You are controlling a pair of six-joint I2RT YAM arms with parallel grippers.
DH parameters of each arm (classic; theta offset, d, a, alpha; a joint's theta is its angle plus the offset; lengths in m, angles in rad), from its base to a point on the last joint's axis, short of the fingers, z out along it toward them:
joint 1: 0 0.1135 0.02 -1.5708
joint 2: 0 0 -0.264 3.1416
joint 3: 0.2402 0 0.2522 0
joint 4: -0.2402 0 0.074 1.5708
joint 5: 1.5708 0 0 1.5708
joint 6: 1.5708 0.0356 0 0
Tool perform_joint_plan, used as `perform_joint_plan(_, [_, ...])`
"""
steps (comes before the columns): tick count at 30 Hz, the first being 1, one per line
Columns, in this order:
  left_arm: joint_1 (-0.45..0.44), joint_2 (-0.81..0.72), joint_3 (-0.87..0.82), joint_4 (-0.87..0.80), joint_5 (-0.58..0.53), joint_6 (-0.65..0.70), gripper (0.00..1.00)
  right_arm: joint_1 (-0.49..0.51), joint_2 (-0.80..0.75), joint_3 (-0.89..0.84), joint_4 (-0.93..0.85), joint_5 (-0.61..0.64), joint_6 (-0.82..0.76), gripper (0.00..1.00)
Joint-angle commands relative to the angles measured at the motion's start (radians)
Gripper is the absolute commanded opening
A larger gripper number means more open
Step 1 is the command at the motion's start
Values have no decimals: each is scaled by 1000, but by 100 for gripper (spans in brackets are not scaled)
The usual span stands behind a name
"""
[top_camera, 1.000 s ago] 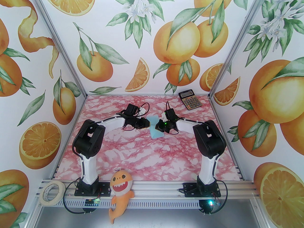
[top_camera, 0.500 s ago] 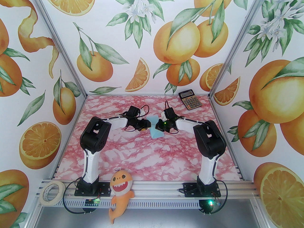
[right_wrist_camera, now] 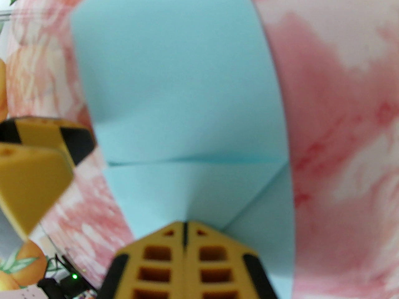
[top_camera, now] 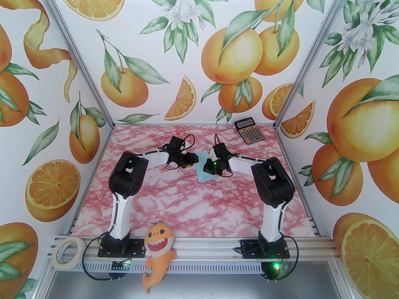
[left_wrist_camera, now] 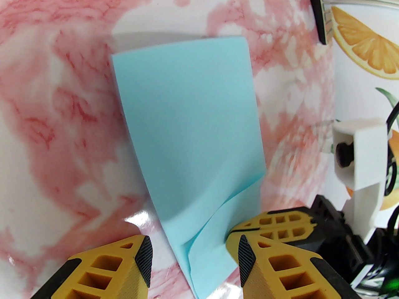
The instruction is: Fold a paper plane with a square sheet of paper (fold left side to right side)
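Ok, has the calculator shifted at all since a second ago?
No. The calculator sits at the same spot in the far right corner of the table, same angle to its back edge.

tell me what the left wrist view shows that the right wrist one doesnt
Left wrist view: a flap of the paper curling up beside the right gripper, and the white camera mount on that arm. Right wrist view: a straight crease across the paper, folds fanning from the gripper's tip. Both: the blue paper on the pink table, the left gripper open, the right one shut.
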Motion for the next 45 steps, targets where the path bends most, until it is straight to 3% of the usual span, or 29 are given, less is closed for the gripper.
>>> perform_joint_plan(1, [13,39,50,4,-38,5,51,5,2,-43,-14,34,-15,4])
perform_joint_plan(16, [-17,106,98,22,19,42,49,5,1,-55,-4,35,-8,3])
perform_joint_plan(28, [-40,38,-50,129,107,52,44,-1,7,-49,2,37,1,3])
perform_joint_plan(35, [-52,18,-106,178,124,51,29,-14,-2,-46,18,25,13,4])
perform_joint_plan(45, [-64,-11,-179,247,171,33,36,-29,-10,-31,15,14,22,7])
